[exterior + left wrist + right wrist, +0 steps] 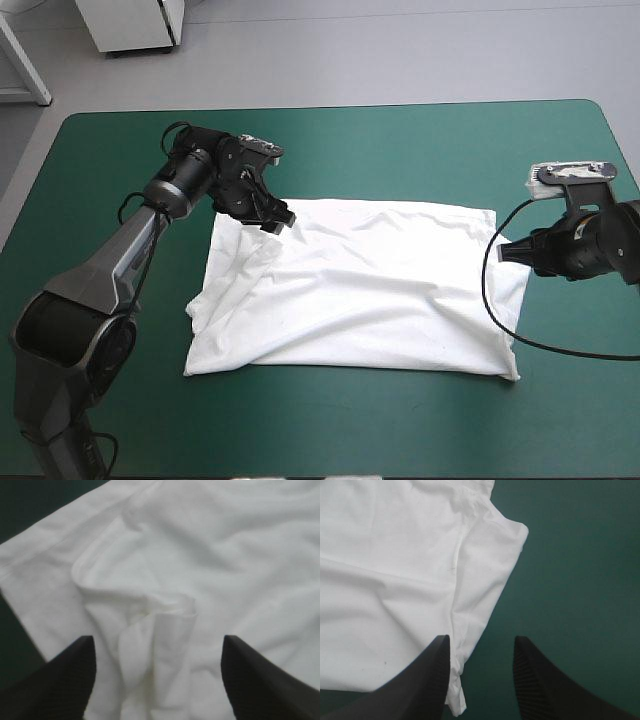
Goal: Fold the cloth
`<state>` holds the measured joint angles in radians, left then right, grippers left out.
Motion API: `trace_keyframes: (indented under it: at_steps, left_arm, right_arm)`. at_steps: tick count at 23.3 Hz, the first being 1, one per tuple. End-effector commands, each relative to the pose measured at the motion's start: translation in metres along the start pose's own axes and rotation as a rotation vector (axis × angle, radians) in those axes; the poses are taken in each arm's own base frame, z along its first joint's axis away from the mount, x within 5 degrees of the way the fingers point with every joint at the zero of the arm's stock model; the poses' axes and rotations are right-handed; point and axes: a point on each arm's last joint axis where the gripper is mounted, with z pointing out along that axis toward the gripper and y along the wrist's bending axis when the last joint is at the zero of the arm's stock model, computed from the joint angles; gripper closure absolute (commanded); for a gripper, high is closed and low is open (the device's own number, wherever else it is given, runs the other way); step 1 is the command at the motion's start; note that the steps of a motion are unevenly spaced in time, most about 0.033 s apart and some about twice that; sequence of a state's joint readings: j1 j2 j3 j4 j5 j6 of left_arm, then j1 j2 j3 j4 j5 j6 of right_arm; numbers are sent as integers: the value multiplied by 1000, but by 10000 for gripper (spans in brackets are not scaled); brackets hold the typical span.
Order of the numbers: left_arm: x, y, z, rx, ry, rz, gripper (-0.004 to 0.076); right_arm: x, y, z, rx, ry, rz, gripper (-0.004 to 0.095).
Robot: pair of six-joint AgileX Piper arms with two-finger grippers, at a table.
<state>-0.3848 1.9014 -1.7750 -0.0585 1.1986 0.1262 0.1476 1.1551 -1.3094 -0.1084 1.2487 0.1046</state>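
The white T-shirt [370, 290] lies on the table as a wide, wrinkled rectangle, its left side rumpled into loose folds. My left gripper [278, 222] hovers over the shirt's far left corner. In the left wrist view it [159, 642] is open, with a raised crease of the T-shirt [165, 615] between and just ahead of the fingers. My right gripper [503, 252] sits at the shirt's right edge. In its own view the right gripper [481, 640] is open and the T-shirt's hem [470, 605] runs beside one finger, with bare cover between the tips.
Teal-green cover [400, 150] shows on all sides of the shirt, with a broad strip toward the far edge and another along the near edge. The table's right edge [632, 170] is close behind my right arm.
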Motion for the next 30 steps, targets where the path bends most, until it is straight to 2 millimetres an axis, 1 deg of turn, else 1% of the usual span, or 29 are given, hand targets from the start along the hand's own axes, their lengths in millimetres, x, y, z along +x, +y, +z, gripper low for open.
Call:
trace_keyframes:
  at_steps: [1, 4, 8, 11, 12, 13, 14, 15, 16, 17, 18, 19, 21, 25, 27, 30]
  left_arm:
    - [7, 6, -55, -81, -83, -11, 264]
    - [13, 14, -75, -99, -121, -50, 286]
    - [31, 23, -88, -122, -129, -76, 286]
    - [51, 30, -89, -131, -112, -104, 286]
    - [66, 33, -87, -138, -106, -117, 286]
    - [73, 34, -87, -141, -109, -122, 286]
    - [85, 34, -86, -140, -109, -131, 286]
    - [89, 33, -84, -139, -101, -131, 286]
    - [97, 31, -84, -138, -93, -132, 286]
    - [98, 31, -85, -138, -94, -129, 286]
    - [98, 31, -85, -139, -90, -129, 286]
    - [98, 31, -85, -139, -92, -129, 286]
    - [97, 31, -85, -139, -98, -129, 286]
    - [97, 31, -85, -140, -98, -128, 286]
    - [97, 31, -85, -142, -97, -128, 286]
    - [97, 31, -85, -142, -100, -127, 286]
  right_arm:
    - [-7, -10, -10, 55, -73, 31, 519]
    - [-12, -22, 5, 67, -23, 123, 518]
    - [-22, -37, 31, 30, 4, 212, 515]
    - [-31, -43, 57, 30, 45, 223, 490]
    - [-34, -45, 77, 30, 94, 225, 464]
    - [-35, -45, 86, 30, 118, 225, 450]
    - [-38, -43, 106, 2, 167, 237, 428]
    - [-39, -42, 114, -9, 187, 241, 425]
    - [-43, -42, 132, -22, 224, 247, 425]
    - [-44, -42, 140, -24, 243, 248, 425]
    - [-49, -43, 154, -22, 255, 248, 425]
    - [-51, -44, 158, -20, 252, 247, 425]
    - [-59, -47, 176, -4, 256, 237, 425]
    - [-62, -50, 204, 18, 294, 228, 428]
    - [-60, -50, 214, 17, 316, 228, 428]
    - [-60, -50, 218, 18, 319, 230, 434]
